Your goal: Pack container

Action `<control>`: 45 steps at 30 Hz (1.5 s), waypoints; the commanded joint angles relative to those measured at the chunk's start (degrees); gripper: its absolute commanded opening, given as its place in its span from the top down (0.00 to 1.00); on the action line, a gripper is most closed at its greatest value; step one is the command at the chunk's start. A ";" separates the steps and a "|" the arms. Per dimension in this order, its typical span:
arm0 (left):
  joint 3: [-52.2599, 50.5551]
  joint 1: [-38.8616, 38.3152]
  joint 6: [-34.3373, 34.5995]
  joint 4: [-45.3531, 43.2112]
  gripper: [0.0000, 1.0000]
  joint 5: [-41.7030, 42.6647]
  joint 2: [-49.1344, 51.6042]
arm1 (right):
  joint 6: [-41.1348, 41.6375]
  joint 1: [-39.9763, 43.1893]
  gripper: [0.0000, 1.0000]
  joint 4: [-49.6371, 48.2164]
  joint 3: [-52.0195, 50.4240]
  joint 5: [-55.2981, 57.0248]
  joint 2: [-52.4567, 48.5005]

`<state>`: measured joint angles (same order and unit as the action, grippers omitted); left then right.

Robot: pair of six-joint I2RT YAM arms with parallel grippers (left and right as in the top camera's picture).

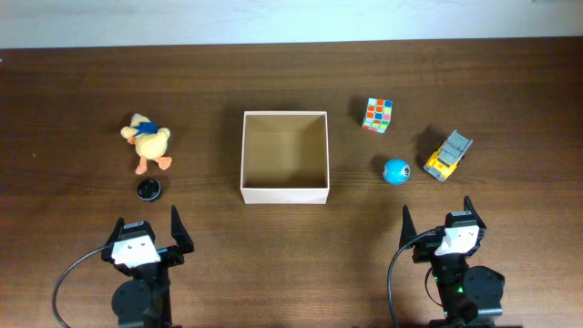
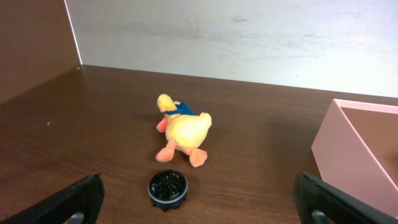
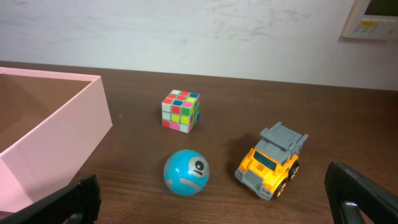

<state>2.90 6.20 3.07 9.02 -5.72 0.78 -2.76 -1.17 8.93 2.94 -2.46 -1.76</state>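
The container [image 1: 284, 194] is a square shallow box with pink walls and a tan inside, at the table's middle; nothing shows inside it. Its wall shows in the left wrist view [image 2: 348, 155] and the right wrist view [image 3: 62, 140]. Left of it lie a yellow plush duck [image 1: 148, 144] [image 2: 183, 132] and a small black round toy [image 1: 148, 189] [image 2: 168, 188]. Right of it are a colour cube [image 1: 378, 115] [image 3: 181, 111], a blue ball [image 1: 395, 171] [image 3: 186, 172] and a yellow toy truck [image 1: 447, 156] [image 3: 272, 161]. My left gripper [image 1: 148, 228] [image 2: 199, 208] and right gripper [image 1: 438, 219] [image 3: 214, 202] are open and empty near the front edge.
A pale wall runs behind the table's far edge. A white wall panel [image 3: 377, 15] shows at the top right of the right wrist view.
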 commanded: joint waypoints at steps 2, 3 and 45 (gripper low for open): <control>-0.37 0.31 0.74 -0.17 0.01 1.01 -0.48 | 0.46 -0.37 0.01 -0.15 -0.59 -0.09 0.70; -0.37 0.31 0.74 -0.17 0.01 1.01 -0.48 | 0.46 -0.37 0.01 -0.15 -0.57 -0.09 0.70; -0.37 0.31 0.74 -0.17 0.01 1.01 -0.48 | 0.26 -0.33 0.01 -1.51 8.02 -0.11 0.66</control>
<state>2.90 6.20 3.09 9.02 -5.72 0.78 -2.96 -1.17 7.44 5.06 -1.54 -1.72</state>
